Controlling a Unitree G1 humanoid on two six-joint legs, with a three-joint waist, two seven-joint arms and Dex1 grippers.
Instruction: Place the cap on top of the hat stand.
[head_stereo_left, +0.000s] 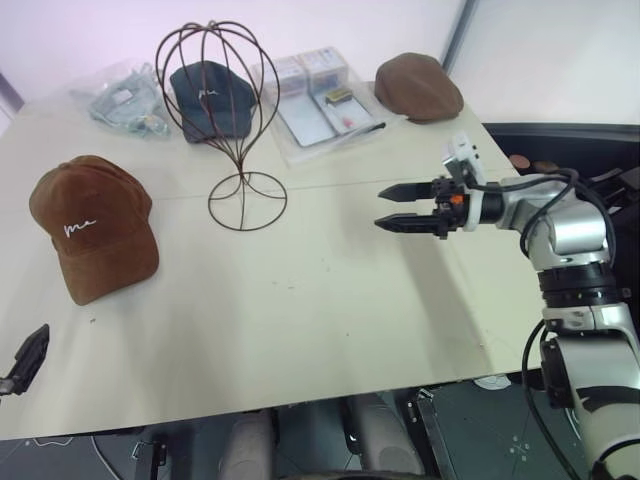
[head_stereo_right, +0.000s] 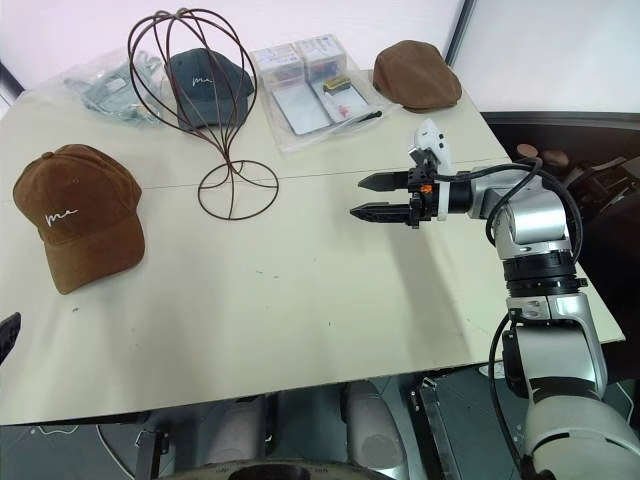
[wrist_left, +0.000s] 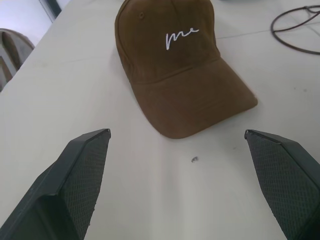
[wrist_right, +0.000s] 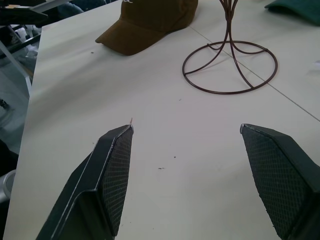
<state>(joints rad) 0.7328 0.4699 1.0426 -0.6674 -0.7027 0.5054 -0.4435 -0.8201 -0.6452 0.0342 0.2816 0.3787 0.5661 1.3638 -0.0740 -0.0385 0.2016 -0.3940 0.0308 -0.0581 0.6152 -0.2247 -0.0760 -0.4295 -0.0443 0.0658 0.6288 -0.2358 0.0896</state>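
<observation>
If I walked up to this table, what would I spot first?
Probably the tall wire hat stand standing bare near the middle of the table, with a dark navy cap lying behind it. Next, the brown cap with white writing, lying on the robot's left side. Then the right gripper hovering over the table with its fingers apart, pointing toward the stand.

Wide bare table (head_stereo_left: 330, 320) lies between the cap (head_stereo_left: 92, 238) at the left edge and the hat stand (head_stereo_left: 225, 120) further back, so a gripper can pass there freely. Behind the stand a dark cap (head_stereo_left: 208, 98), plastic bags (head_stereo_left: 125, 98) and a packet of boxes (head_stereo_left: 325, 95) crowd the far edge. The right gripper (head_stereo_left: 392, 207) hovers above open tabletop, well apart from the stand's ring base.
</observation>
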